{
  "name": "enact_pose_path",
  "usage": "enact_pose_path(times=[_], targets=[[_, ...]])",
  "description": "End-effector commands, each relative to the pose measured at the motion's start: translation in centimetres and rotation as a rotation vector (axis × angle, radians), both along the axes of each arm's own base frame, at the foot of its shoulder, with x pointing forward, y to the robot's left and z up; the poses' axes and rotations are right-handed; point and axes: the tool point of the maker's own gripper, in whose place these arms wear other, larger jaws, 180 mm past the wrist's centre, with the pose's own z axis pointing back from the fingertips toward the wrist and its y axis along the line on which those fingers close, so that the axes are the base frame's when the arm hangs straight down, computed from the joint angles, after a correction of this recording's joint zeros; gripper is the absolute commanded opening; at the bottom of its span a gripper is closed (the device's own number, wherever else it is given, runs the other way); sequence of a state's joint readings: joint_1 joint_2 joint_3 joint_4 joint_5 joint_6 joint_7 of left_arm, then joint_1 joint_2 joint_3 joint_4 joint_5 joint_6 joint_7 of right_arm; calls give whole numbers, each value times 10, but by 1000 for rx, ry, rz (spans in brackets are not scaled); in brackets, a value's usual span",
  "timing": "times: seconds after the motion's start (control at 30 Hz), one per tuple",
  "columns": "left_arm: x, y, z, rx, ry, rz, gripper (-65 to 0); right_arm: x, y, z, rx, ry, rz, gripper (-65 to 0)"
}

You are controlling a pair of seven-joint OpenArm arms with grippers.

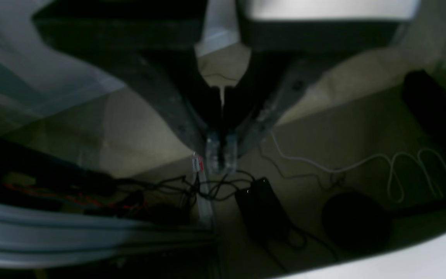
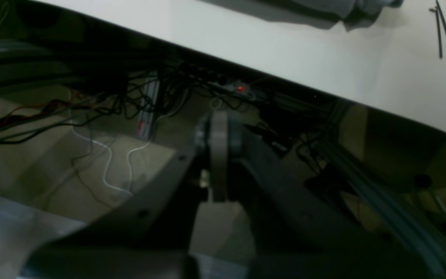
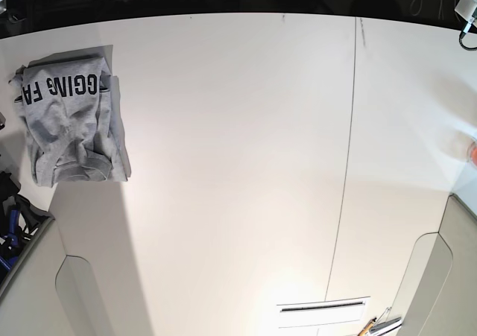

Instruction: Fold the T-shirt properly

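heather-grey T-shirt (image 3: 71, 116), soft rumpled rectangle on smooth white table (image 3: 238, 165)

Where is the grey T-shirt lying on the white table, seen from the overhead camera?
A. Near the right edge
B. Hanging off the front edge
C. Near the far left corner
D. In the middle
C: the T-shirt lies bunched near the table's far left corner, lettering facing up.

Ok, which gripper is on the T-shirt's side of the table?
The right gripper, shut high up just past the table edge: only its wrist view catches the grey T-shirt on top. The left gripper sees mostly floor and cables.
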State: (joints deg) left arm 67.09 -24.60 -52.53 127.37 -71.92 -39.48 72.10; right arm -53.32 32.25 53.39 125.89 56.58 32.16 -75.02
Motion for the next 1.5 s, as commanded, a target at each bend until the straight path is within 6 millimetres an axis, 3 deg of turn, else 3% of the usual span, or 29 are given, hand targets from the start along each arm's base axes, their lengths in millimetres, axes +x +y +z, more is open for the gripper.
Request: enact_pose_path(times=[0.0,0.1,0.2,0.47,0.67,0.8,0.93,1.03,1.17,1.27,1.47], targets=[[1,-1,3,-11,-16,-5,-650,2,2,1,6,-6,15,-650],[-3,-4,-8,-57,-1,28,-650,-13,8,-18,70,62,-17,-650],[-19,-13,-33,-139,63,80,-650,-39,15,-57,147,177,-80,-650],[-88,-39,-155,-249,267,245,-650,-133,41,-185,312,403,-302,-650],[-99,-52,-243,-206,197,299,-650,-169,53,-270,278,410,-387,-650],[-72,-75,-286,-188,128,210,-650,-143,80,-314,259,341,-399,-650],[-37,-108,-317,-173,97,121,-650,-97,113,-346,187,259,-319,-650],[-8,-106,-338,-24,77,81,-650,-58,133,-356,141,192,-248,-650],[39,-91,-344,126,-20,43,-650,-9,151,-359,111,109,-206,-650],[58,-88,-343,142,-51,24,-650,6,155,-358,106,85,-187,-650],[69,-89,-341,138,-67,23,-650,5,149,-358,85,87,-192,-650]])
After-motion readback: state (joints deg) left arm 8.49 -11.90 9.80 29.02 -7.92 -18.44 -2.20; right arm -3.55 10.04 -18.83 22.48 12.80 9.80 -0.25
